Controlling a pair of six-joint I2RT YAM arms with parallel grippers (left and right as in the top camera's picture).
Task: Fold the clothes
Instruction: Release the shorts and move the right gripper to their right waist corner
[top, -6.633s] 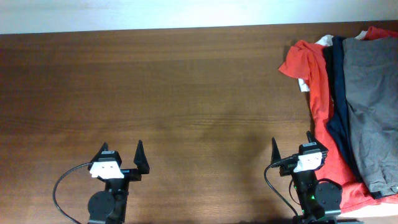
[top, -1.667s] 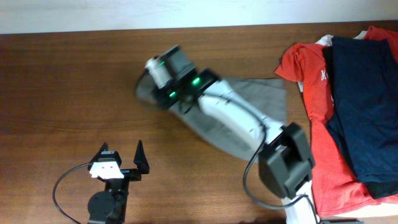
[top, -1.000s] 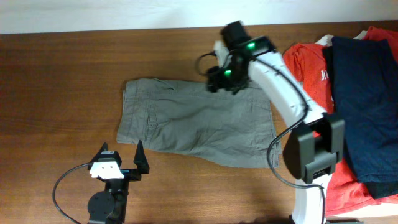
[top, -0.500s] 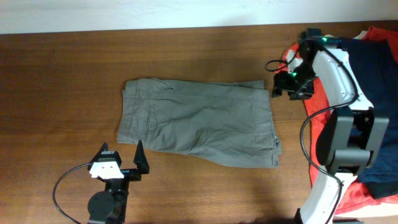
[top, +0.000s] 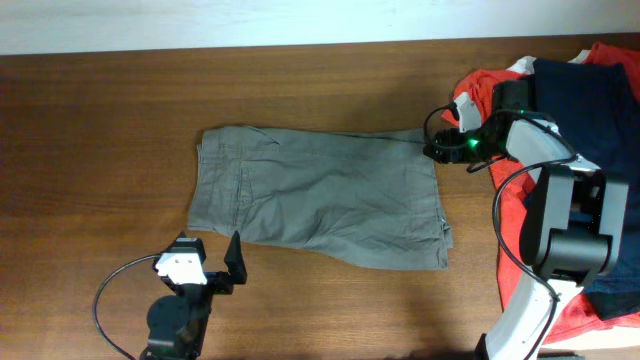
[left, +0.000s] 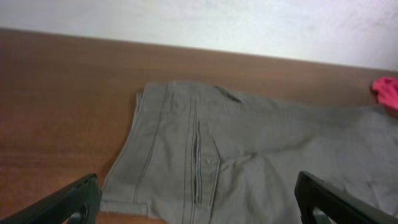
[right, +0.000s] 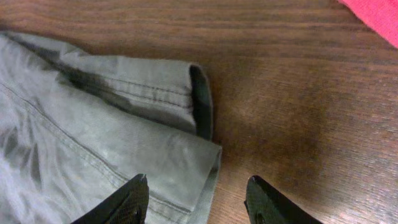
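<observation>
Left claw (top: 208, 255): jaws stood at full spread, nothing between them. It sat well above the table (top: 100, 120). The shorts (top: 320, 195) lay just ahead of it, not touched by either finger. In this claw's own camera the waistband end of the shorts (left: 249, 168) was straight ahead, with seams and a pocket line visible. The legs ran off to the claw's right.

Right claw (top: 436, 149): jaws stood partly apart and were clamped on nothing. It was down at the far leg-hem corner of the shorts. From the wrist camera, the right claw (right: 198, 199) straddled that corner: its left finger (right: 134, 199) was over grey fabric and the other was over bare wood. Contact with the cloth could not be judged. The hem of the shorts (right: 93, 124) showed a dark open leg mouth just ahead of the fingers.

The shorts lay spread flat, with mild wrinkles.

Behind the right claw, under its arm, lay the orange-red T-shirt (top: 480, 90). The navy garment (top: 590, 130) lay on top of it.
</observation>
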